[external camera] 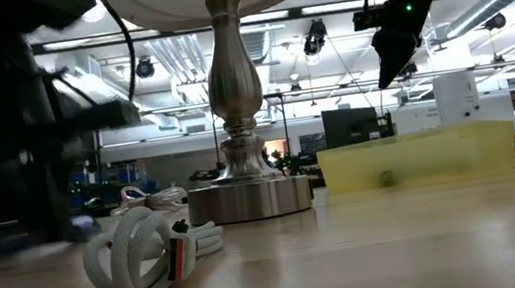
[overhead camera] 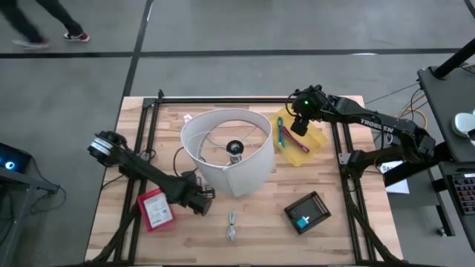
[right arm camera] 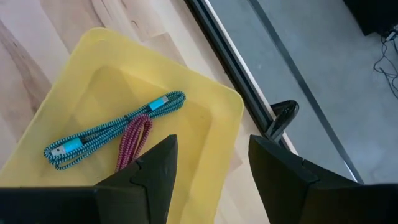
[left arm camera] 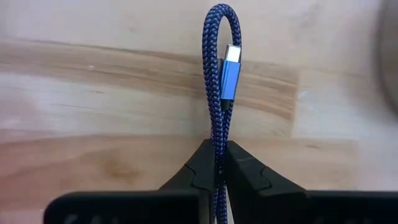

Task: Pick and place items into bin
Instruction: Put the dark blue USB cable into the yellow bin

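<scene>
- The bin [right arm camera: 214,118] is translucent yellow.
- Inside the bin, one cable [right arm camera: 115,138] has a teal and black braided pattern with light blue plugs.
- Just beside it in the bin, a second cable [right arm camera: 134,142] is braided in pink and dark red.
- The cable [left arm camera: 219,93] between the black fingers [left arm camera: 194,177] of the left gripper [left arm camera: 219,180] is braided dark blue and black, with a shiny blue plug.
- The lampshade [overhead camera: 230,159] beside the bin is white; the lamp base [external camera: 245,171] is silvery.
- The table [overhead camera: 334,241] is light wood with darker streaks.
- The coiled cable [external camera: 147,252] in front of the lamp is white with a red and black band.
- The flat box [overhead camera: 156,210] left of the lampshade is red.
</scene>
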Robot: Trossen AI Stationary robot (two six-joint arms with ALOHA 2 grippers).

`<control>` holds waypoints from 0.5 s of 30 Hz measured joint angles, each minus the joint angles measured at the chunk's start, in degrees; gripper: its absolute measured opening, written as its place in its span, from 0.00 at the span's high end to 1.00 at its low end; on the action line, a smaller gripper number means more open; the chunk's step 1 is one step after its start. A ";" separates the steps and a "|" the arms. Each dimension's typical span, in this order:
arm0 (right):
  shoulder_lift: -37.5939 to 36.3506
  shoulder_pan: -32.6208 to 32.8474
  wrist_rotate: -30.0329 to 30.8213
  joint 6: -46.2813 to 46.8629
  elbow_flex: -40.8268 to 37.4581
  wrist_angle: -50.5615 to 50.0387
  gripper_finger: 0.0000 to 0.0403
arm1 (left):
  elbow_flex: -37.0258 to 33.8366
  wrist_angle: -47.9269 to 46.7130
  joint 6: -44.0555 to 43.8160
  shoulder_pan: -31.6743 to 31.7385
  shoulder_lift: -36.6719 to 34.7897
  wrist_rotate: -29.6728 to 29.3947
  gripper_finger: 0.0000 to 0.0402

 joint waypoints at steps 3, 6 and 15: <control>-0.01 0.00 0.00 -0.45 0.00 0.04 0.54 | 0.22 -3.83 -0.05 -0.21 -4.44 -0.66 0.99; -0.04 0.00 0.04 -0.60 0.00 0.07 0.54 | 0.04 -5.47 2.00 -0.20 -8.14 -1.76 0.99; -0.22 -0.02 0.07 -1.77 0.00 0.09 0.54 | 0.13 -4.76 21.50 -0.46 -18.69 5.23 0.99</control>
